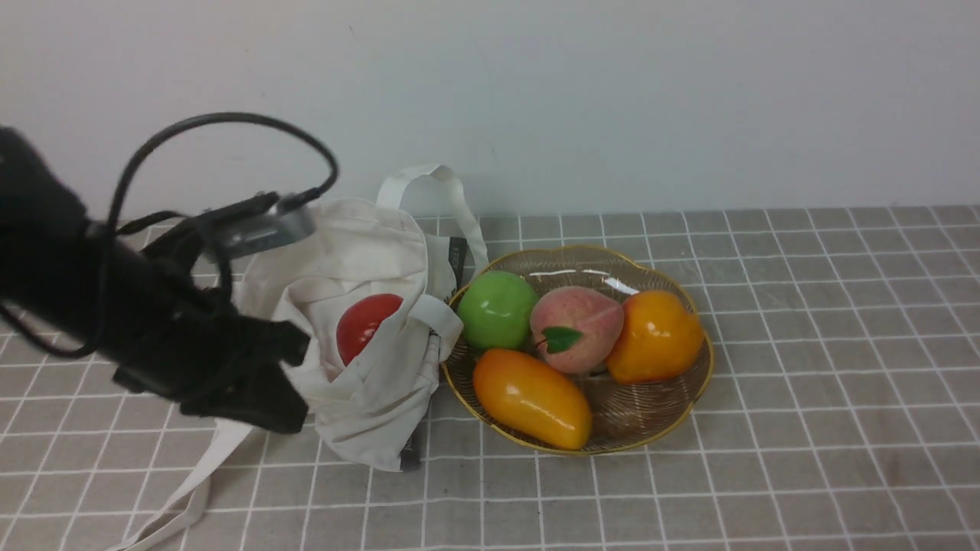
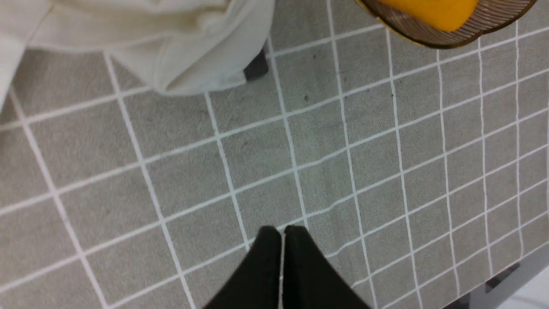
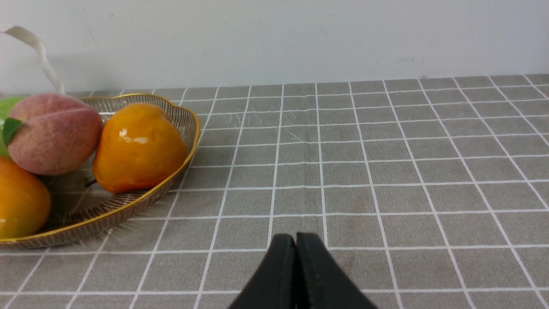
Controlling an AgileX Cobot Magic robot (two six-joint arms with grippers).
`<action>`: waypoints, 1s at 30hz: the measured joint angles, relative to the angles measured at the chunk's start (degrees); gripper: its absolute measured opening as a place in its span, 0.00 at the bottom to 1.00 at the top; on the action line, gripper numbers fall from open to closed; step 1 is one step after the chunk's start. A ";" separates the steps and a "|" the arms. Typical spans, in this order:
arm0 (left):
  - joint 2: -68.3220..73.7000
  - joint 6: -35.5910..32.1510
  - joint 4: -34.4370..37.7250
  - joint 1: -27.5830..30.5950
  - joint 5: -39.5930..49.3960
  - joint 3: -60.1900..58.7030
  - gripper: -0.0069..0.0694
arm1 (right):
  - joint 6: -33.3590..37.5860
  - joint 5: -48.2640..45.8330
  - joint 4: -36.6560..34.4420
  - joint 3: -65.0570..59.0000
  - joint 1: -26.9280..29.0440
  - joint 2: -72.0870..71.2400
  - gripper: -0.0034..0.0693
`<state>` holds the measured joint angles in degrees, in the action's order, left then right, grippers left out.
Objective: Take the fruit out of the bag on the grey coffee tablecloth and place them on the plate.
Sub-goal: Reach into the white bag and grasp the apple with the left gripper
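Front view: red fruit [image 1: 360, 325] sits in bag [image 1: 337, 260], mouth folded open, prob. so L pincer [image 2: 282, 234] can reach in. That pincer's closed w/ nothing in it, near bag; R pincer [image 3: 296, 240] also closed, empty. Plate [image 1: 635, 417] on grey coffee tablecloth [image 1: 804, 459] beside bag, presumably for a short carry.
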<state>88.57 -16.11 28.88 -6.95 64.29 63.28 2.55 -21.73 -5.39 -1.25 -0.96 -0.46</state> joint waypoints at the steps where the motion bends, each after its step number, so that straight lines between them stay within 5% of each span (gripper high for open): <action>1: 0.35 0.00 -0.80 -0.80 0.13 0.51 0.08 | 0.00 0.00 0.00 0.00 0.00 0.00 0.03; 4: 6.04 6.41 -11.22 -7.65 1.73 10.18 0.08 | 0.00 0.00 0.00 0.00 0.00 0.00 0.03; 9: 10.86 16.11 -26.22 -10.98 1.36 19.81 0.09 | 0.00 0.00 0.00 0.00 0.00 0.00 0.03; 18: 16.72 20.21 -30.27 -11.05 -3.39 23.72 0.21 | 0.00 0.00 0.00 0.00 0.00 0.00 0.03; 23: 19.54 24.33 -30.33 -11.05 -7.04 23.72 0.37 | 0.00 0.00 0.00 0.00 0.00 0.00 0.03; 30: 21.64 30.61 -30.33 -11.05 -13.98 23.72 0.72 | 0.00 0.00 0.00 0.00 0.00 0.00 0.03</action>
<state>110.21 14.50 -1.44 -17.99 50.32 87.00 2.55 -21.73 -5.39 -1.25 -0.96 -0.46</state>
